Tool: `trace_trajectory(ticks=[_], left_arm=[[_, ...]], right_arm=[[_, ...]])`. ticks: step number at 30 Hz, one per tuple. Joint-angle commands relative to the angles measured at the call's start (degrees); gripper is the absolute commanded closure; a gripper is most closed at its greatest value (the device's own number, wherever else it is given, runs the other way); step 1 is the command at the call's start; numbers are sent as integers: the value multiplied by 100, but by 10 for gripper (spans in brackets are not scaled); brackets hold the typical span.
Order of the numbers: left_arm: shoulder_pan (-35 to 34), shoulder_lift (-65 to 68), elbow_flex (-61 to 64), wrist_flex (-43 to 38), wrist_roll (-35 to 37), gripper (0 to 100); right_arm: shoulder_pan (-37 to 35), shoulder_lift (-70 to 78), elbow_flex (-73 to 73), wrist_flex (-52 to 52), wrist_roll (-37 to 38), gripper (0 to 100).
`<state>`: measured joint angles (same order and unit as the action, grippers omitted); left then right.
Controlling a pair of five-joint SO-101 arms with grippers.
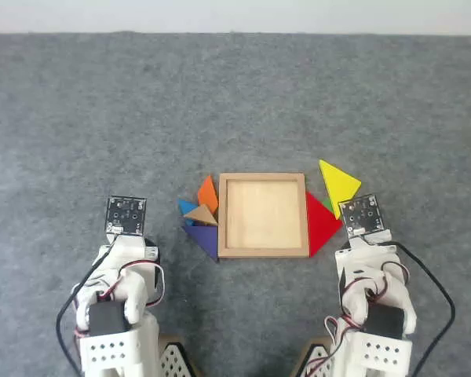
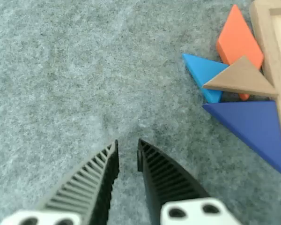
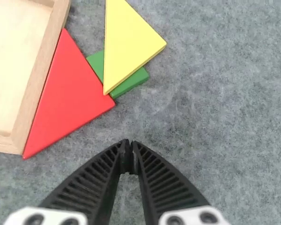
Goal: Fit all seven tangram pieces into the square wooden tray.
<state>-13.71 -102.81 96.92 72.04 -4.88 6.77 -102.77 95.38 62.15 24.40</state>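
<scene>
The square wooden tray (image 1: 223,214) lies mid-table with nothing in it. Off its left side cluster an orange piece (image 2: 238,37), a light blue triangle (image 2: 201,70), a tan triangle (image 2: 241,79) resting over them, and a dark blue triangle (image 2: 253,124). Against the tray's right wall (image 3: 37,89) lies a red triangle (image 3: 68,98). A yellow triangle (image 3: 126,42) rests on a green piece (image 3: 131,82) beside it. My left gripper (image 2: 128,142) hovers over bare carpet short of the left cluster, a narrow gap between its fingers. My right gripper (image 3: 129,142) is shut, near the red triangle's corner.
Grey carpet (image 1: 235,102) covers the whole table. The left arm (image 1: 122,271) and the right arm (image 1: 369,275) stand at the near edge, either side of the tray. Wide free carpet lies beyond the tray and to both outer sides.
</scene>
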Motion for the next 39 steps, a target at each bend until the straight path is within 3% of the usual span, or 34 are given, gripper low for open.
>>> trace_trajectory(ticks=[1, 11, 18, 25, 28, 39], left_arm=[[-26, -123, -48, 18, 44, 932], [-26, -123, -48, 18, 44, 932], [-26, -123, -48, 18, 44, 932], [-26, -123, -48, 18, 44, 932], [-26, -123, -48, 18, 44, 932], [-26, -123, -48, 18, 44, 932]], right_arm=[[-4, -119, 105, -110, 0, 986], [40, -110, 62, -22, 70, 986], [-40, -101, -141, 295, 589, 986], [-418, 136, -1679, 848, 563, 989], [-743, 1226, -2470, 831, 571, 989], [-971, 7837, -6426, 136, 440, 972]])
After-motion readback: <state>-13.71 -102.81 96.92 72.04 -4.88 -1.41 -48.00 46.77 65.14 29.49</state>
